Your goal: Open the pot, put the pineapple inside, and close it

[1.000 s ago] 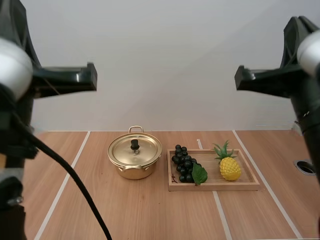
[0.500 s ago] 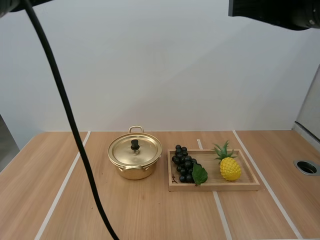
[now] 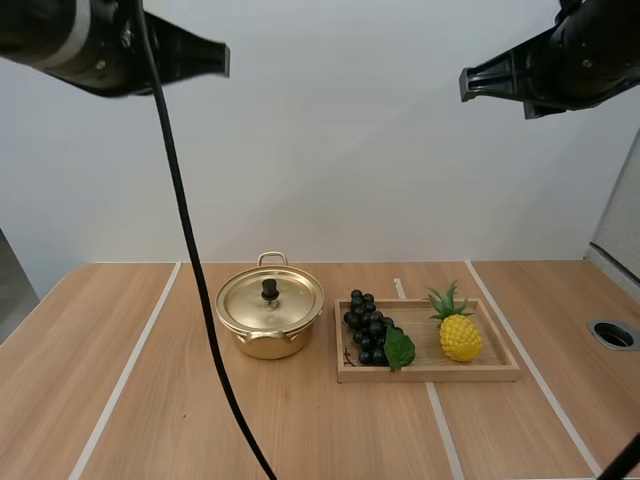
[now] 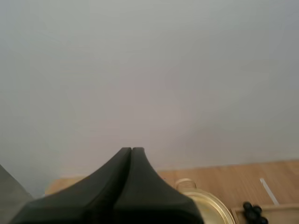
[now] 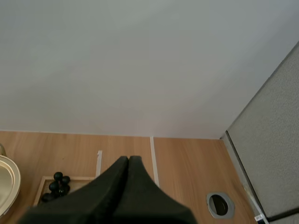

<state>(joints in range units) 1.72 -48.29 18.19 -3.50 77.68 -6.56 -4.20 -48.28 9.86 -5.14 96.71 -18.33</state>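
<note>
A gold pot (image 3: 269, 320) with its lid (image 3: 270, 298) on and a black knob stands mid-table. To its right a wooden tray (image 3: 500, 368) holds a yellow pineapple (image 3: 459, 335) with green leaves and a bunch of dark grapes (image 3: 368, 327). My left gripper (image 4: 131, 150) is shut, its fingers together as one wedge, high above the pot (image 4: 205, 205). My right gripper (image 5: 128, 159) is also shut, high up, to the right of the tray's grapes (image 5: 57, 185). Both arms hang high near the top of the high view, the left arm (image 3: 110, 45) and the right arm (image 3: 550, 65).
Pale tape lines cross the wooden table (image 3: 150, 420). A round cable hole (image 3: 612, 334) sits at the table's right edge. A grey partition (image 3: 622, 210) stands at the far right.
Both arms have kept moving: one second ago they were large at the view's sides, then nearly out of frame at the top, and now they reach in from the upper corners. Pot and tray are unmoved.
</note>
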